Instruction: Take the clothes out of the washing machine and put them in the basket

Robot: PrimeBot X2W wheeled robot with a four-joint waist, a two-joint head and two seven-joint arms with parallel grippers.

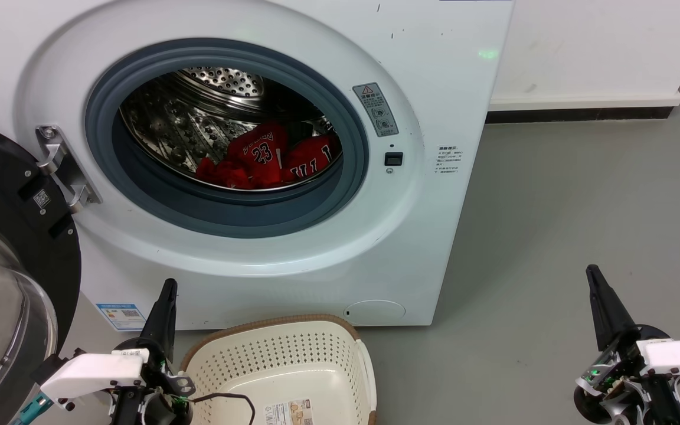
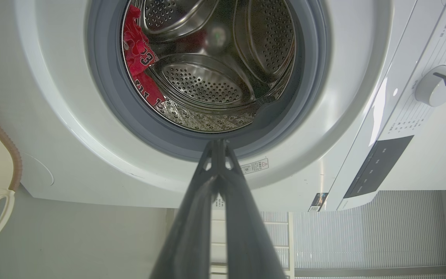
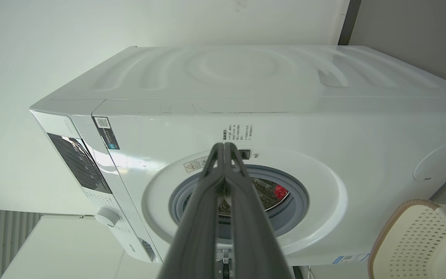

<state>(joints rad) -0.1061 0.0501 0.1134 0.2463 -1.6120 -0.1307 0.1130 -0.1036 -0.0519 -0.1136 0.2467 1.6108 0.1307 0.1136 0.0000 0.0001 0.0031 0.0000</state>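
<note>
clothes [image 1: 263, 156] heaped low in washing machine [image 1: 446, 106] drum, door [image 1: 3, 177] swung wide for access | basket [image 1: 281, 360] just below porthole, likely for a short carry | left jaws and right jaws both pressed together, empty, waiting low, reach not yet begun

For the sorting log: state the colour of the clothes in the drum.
The clothes are red with white lettering and a 23, clearest in the head view.
</note>
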